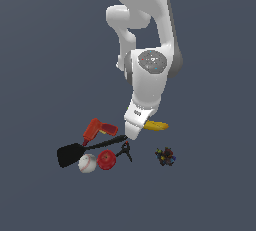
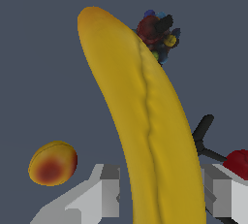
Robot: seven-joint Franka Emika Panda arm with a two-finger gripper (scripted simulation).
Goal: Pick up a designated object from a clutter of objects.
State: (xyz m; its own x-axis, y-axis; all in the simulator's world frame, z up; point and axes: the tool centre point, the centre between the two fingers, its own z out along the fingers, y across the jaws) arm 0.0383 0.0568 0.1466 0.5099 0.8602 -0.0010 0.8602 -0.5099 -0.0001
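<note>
At lower centre of the exterior view, the white arm's gripper (image 1: pixel 131 134) is holding up the long curved yellow banana (image 1: pixel 157 125), beside the red drill (image 1: pixel 96 129). Its grey fingers (image 2: pixel 107 189) are closed on the banana (image 2: pixel 145 121), gripping it from both sides. Judging by this, the grasp step is done; next, carrying the fruit away.

Glossy white rounded arm (image 1: pixel 150 40), grey joint cap, grey blocky fingers (image 2: pixel 109 189)
</note>
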